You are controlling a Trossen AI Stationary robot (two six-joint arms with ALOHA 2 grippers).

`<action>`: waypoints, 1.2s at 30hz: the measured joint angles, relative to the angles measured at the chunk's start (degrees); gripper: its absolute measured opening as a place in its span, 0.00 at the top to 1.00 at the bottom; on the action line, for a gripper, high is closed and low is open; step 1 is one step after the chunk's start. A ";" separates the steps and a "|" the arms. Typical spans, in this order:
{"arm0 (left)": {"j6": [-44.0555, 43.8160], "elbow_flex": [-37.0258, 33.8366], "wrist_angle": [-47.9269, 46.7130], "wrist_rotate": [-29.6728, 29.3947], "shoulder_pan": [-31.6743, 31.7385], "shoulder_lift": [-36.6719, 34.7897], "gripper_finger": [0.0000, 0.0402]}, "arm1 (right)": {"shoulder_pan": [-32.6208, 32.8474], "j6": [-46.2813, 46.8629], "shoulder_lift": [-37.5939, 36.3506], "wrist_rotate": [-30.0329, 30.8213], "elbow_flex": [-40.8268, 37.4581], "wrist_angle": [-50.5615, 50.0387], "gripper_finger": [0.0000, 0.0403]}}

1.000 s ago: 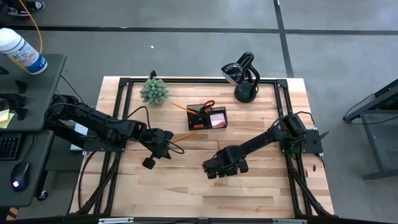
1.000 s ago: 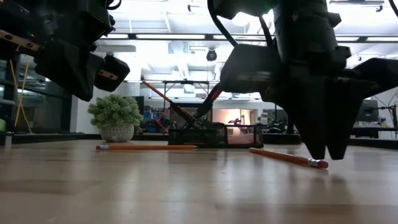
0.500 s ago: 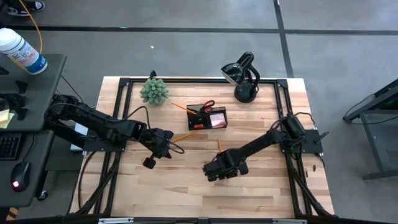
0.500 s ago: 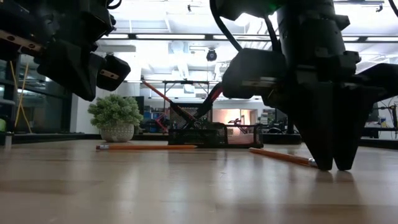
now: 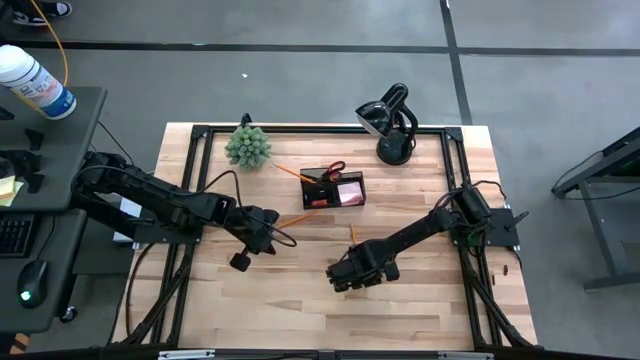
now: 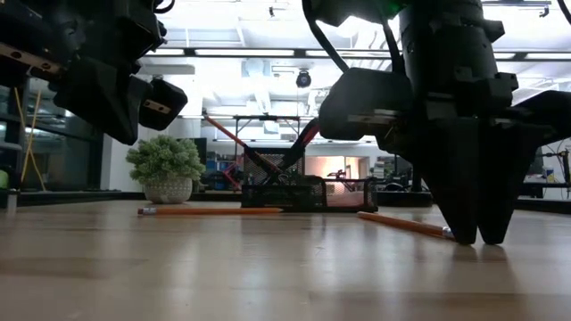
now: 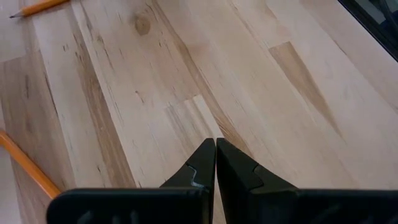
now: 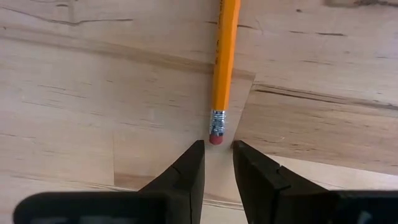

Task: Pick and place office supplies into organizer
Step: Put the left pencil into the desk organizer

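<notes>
The main risk from here is a missed or glancing grasp. The right pincer (image 8: 217, 163) stands with its fingers part open and its tips down at the pale wooden bench (image 5: 300, 310), and only the pink eraser end of the thin yellow-orange pencil (image 8: 222, 62) sits at the mouth of the gap. If the fingers close there, I judge they could catch just the eraser and metal ferrule, so the pencil would pivot or slip out when lifted. A finger tip could also nudge the end and roll the round shaft away across the smooth wood. Pressing further down risks scraping the tips on the bench.

In the right wrist view the pencil lies flat on the bench, running straight away from the pincer, its eraser just ahead of and between the two finger tips, not yet gripped. The low view shows the same: dark fingers planted beside the eraser end.

The low black rectangular organizer (image 5: 333, 190), already holding red-handled scissors (image 5: 334, 169) and a pink sticky-note pad (image 5: 350, 192), stands well apart toward the back of the bench. A second yellow-orange pencil (image 5: 293, 219) lies between it and the left pincer (image 7: 216, 163), which hangs closed and empty above bare wood.
</notes>
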 joint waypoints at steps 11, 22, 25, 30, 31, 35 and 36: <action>0.13 0.00 0.00 -0.42 0.00 0.00 0.99 | -0.62 -0.58 0.07 3.58 3.10 -3.52 0.81; 0.26 0.00 0.15 -1.07 0.02 0.00 0.99 | -1.31 -1.05 0.04 2.23 3.37 -5.44 0.81; 0.26 0.00 0.22 -1.07 0.02 0.00 0.99 | -1.29 -1.07 0.04 1.26 3.37 -4.82 0.81; 0.26 0.00 0.48 -1.51 0.02 0.00 0.99 | -0.90 -1.14 0.07 1.00 3.37 -4.59 0.81; 0.24 0.00 0.48 -1.51 0.02 0.00 0.99 | -0.90 -1.15 0.07 0.98 3.37 -4.59 0.81; 0.24 0.00 0.48 -1.51 0.02 0.00 0.99 | -0.90 -1.27 0.07 1.01 3.37 -4.55 0.81; 0.24 0.00 0.48 -1.51 0.02 0.00 0.99 | -0.90 -1.28 0.07 1.01 3.37 -4.52 0.81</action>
